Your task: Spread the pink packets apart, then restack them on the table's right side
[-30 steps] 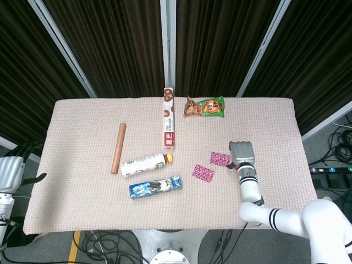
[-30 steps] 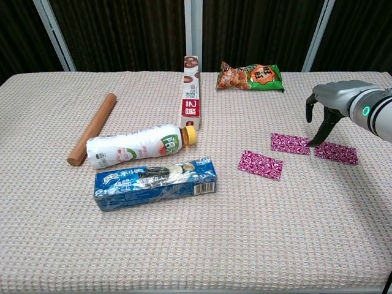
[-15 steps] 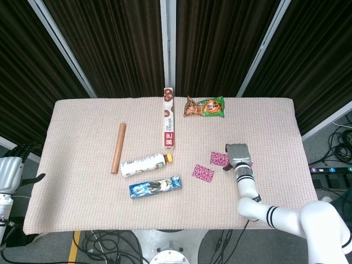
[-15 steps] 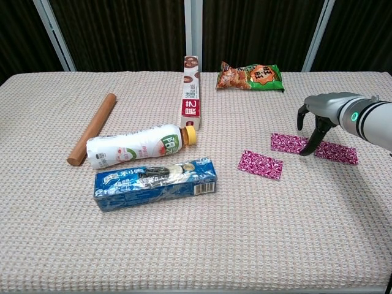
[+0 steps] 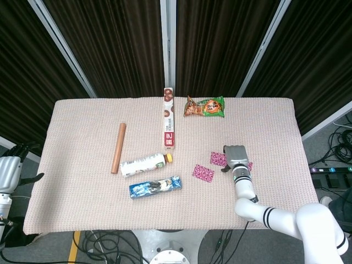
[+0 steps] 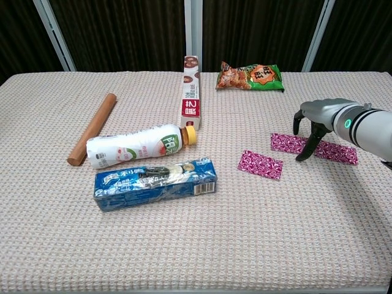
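Three pink packets lie apart on the table's right half: a left packet [image 6: 260, 164] [image 5: 203, 172], a middle packet [image 6: 288, 143] [image 5: 218, 159] and a right packet [image 6: 337, 152]. My right hand [image 6: 312, 122] [image 5: 235, 156] arches over the gap between the middle and right packets, fingers [image 6: 301, 154] pointing down at the cloth by the middle packet's right end. It holds nothing. In the head view the hand covers most of the right packet. My left hand [image 5: 10, 170] hangs off the table's left edge, fingers apart and empty.
A blue biscuit box [image 6: 155, 182], a drink bottle [image 6: 138, 146] and a wooden stick [image 6: 92, 128] lie left of centre. A long red-and-white box [image 6: 192, 92] and a snack bag [image 6: 250, 76] sit at the back. Bare cloth [image 6: 275, 233] fills the front right.
My right hand has come down closer to the cloth, still by the middle packet's right end. The packets and left hand have not moved.
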Robot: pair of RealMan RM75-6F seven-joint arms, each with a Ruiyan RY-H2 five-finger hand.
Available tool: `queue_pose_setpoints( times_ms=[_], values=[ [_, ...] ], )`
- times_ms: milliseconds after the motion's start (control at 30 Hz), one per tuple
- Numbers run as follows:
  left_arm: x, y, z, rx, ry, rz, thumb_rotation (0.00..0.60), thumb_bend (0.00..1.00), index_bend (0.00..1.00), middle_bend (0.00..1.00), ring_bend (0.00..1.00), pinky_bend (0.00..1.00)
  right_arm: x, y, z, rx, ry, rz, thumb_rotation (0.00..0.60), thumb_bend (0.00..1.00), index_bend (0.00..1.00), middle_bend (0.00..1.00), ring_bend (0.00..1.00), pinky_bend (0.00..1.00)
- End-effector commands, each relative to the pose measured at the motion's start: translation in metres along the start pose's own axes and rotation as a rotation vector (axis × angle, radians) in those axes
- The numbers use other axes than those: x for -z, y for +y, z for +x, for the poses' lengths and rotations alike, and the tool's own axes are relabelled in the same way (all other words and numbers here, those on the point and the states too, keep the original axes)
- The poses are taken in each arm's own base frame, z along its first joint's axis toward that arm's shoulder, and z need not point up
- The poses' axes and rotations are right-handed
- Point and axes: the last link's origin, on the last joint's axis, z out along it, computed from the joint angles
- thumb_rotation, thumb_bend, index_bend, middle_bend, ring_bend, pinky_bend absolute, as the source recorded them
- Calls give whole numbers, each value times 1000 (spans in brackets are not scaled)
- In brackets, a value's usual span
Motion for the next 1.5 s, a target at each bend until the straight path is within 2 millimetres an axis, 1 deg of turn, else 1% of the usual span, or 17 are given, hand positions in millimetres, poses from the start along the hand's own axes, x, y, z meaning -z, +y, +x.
queue_pose_setpoints(
  times_ms=[33, 333, 600, 833, 967, 1100, 1233, 1500],
  values=[
    [0, 0, 3, 4, 15, -11, 600, 0, 293, 308, 253, 327, -1, -1, 1, -3, 1, 1, 477, 0, 326, 1000, 1000, 1000],
    [-2, 0, 5, 5, 14, -11, 600, 0, 293, 309, 253, 326, -5, -5, 4, -16, 0, -1, 480, 0, 349, 1000, 1000, 1000],
    [-4, -1, 4, 3, 12, -7, 600, 0, 293, 309, 253, 326, -9, -6, 7, -13, -3, -8, 526, 1, 375, 1000, 1000, 1000],
    [-6, -1, 5, 3, 14, -7, 600, 0, 293, 309, 253, 326, -10, -8, 4, -3, -13, -8, 521, 0, 386, 1000, 1000, 1000],
    [-5, -2, 4, 4, 12, -4, 600, 0, 293, 309, 254, 326, -11, -9, 3, -3, -15, -9, 551, 0, 396, 1000, 1000, 1000],
    [-2, -6, 4, 3, 12, 7, 600, 0, 293, 309, 253, 326, -11, -9, 2, -1, -18, -11, 559, 0, 420, 1000, 1000, 1000],
    [-2, -6, 4, 5, 13, 7, 600, 0, 293, 309, 253, 326, -11, -11, 4, -7, -13, -8, 591, 0, 438, 1000, 1000, 1000],
    [-3, -4, 6, 5, 18, 0, 600, 0, 293, 309, 253, 326, -9, -10, 5, -14, -10, -8, 599, 1, 449, 1000, 1000, 1000]
  ],
)
